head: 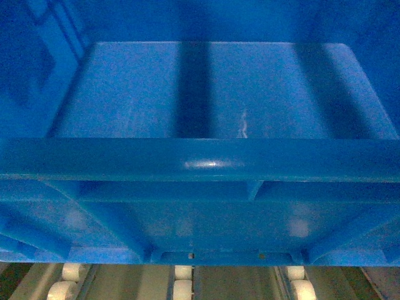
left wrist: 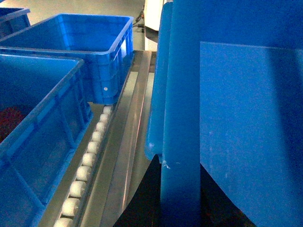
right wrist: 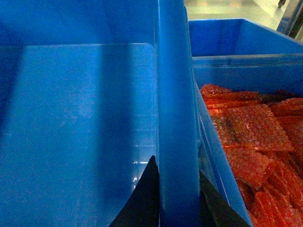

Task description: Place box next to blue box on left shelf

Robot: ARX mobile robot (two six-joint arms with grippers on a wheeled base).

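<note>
The box (head: 200, 94), a bright-blue open-top crate, fills the head view with its thick front rim (head: 200, 159) across the middle. It is empty, and I hold it just above the shelf rollers. My left gripper (left wrist: 178, 161) is shut on the box's left wall (left wrist: 180, 94), one black finger on each side. In the same way my right gripper (right wrist: 175, 164) is shut on the box's right wall (right wrist: 175, 94). In the left wrist view a blue box (left wrist: 38, 118) stands on the roller shelf to the left of the held box, a gap apart.
A second blue crate (left wrist: 71, 42) stands behind the near one. White rollers (left wrist: 85, 165) and a metal rail (left wrist: 132, 118) run between them and the held box. Close on the right stands a blue crate (right wrist: 236, 59) of orange-red padded sheets (right wrist: 251, 142). Rollers (head: 181, 287) show below.
</note>
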